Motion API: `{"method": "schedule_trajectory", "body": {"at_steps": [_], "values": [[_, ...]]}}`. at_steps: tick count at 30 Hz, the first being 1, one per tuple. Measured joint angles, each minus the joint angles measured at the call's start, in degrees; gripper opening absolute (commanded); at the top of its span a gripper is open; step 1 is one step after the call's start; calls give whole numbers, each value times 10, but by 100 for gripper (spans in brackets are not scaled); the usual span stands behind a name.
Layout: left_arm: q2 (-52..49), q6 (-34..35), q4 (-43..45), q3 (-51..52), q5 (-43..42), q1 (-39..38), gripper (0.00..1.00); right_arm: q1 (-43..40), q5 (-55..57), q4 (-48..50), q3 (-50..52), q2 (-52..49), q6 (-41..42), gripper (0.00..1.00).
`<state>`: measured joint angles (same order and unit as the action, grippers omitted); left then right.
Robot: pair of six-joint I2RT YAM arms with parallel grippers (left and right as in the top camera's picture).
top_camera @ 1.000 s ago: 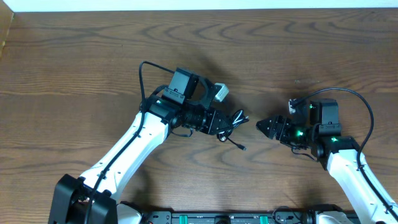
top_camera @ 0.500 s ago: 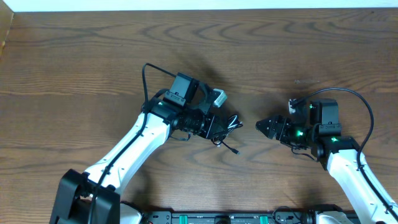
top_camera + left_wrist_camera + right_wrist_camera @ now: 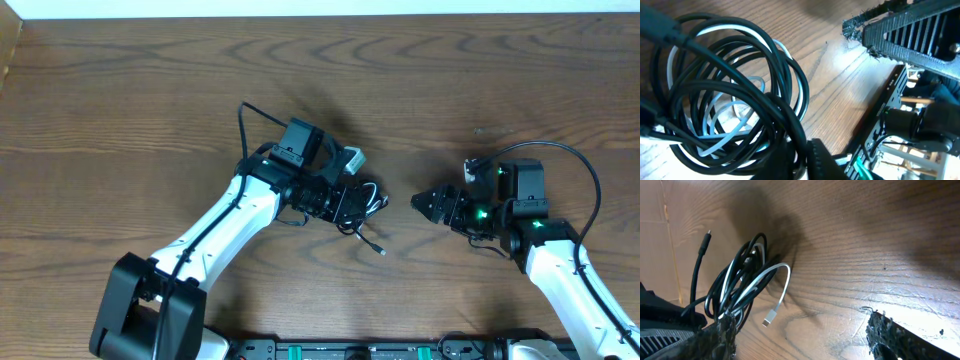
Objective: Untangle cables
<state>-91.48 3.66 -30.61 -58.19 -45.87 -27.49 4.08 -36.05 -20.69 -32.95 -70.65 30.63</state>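
The cables form one tangled bundle of black and white loops at mid-table. My left gripper is shut on a black strand at the bundle's left side. In the left wrist view the loops fill the left half of the picture, and a black strand runs down between the jaws of that gripper. A loose black plug end trails onto the table below the bundle. My right gripper is open a little to the right of the bundle and touches nothing. Its wrist view shows the bundle, a white plug and a black plug ahead of the wide-apart jaws of the right gripper.
The wooden table reaches a pale wall strip along the far edge. A white-grey block on the left arm's wrist sits just behind the bundle. Thick black arm wires arc over the right arm.
My left gripper has drawn the bundle slightly left, away from the right gripper, and the loose black plug has shifted with it. The right arm has stayed in place.
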Motion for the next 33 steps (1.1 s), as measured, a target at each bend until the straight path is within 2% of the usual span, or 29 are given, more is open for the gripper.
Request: {"method": "schedule_trajectory", "body": {"at_steps": [26, 29, 33], "values": [[0, -1, 0, 0, 2, 0, 17, 0, 0, 0, 0, 0, 0, 81], [0, 0, 0, 0, 2, -3, 17, 0, 0, 0, 0, 0, 0, 79], [0, 2, 0, 0, 6, -12, 17, 0, 0, 0, 0, 0, 2, 70]]}}
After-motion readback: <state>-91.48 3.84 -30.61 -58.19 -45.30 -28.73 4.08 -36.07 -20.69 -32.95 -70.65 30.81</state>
